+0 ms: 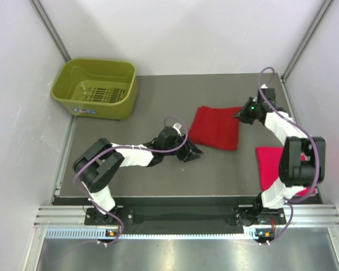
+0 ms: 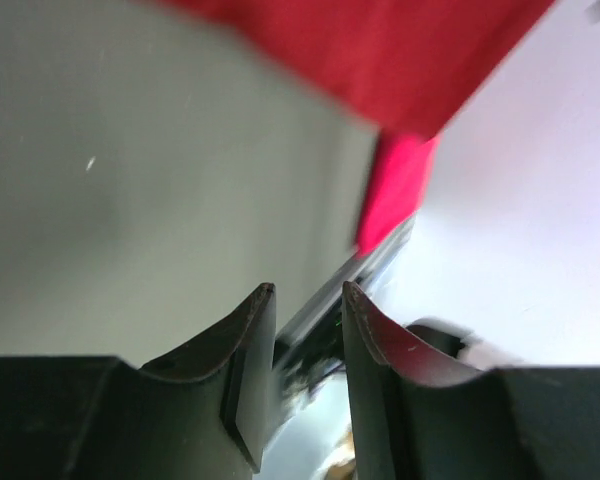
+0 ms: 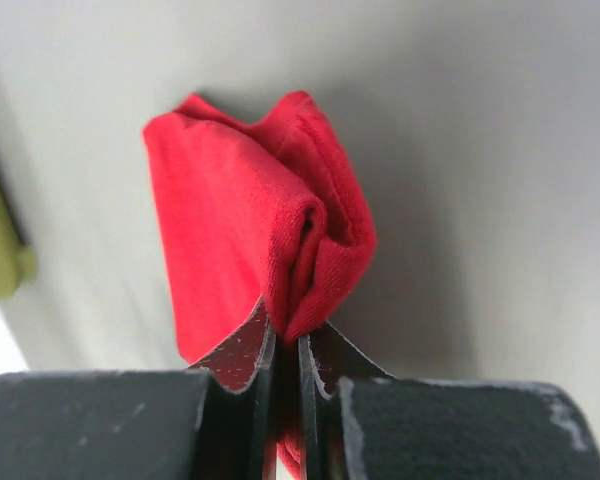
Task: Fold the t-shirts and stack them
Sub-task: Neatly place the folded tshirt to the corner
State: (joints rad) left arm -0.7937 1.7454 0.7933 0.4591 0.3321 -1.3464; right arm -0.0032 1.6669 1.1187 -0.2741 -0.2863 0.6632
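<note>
My tool (image 2: 308, 292) sits low, its two dark fingers (image 2: 245, 350) parted by a narrow gap, nothing between them. Grey worktop (image 2: 130, 200) spreads to the left. A blurred deep red cloth (image 2: 380, 50) crosses the top; a pinker cloth (image 2: 395, 190) shows below it, beside a white wall (image 2: 520, 220).

A robot lab test cell: white panel walls (image 1: 186, 34) on aluminium posts (image 1: 50, 27) enclose a dark table (image 1: 226, 175), two cabled arms (image 1: 133, 153) bolt to an extrusion rail (image 1: 65, 215) at 6 o'clock, and a plastic basket (image 1: 96, 87) sits at 10 o'clock.
</note>
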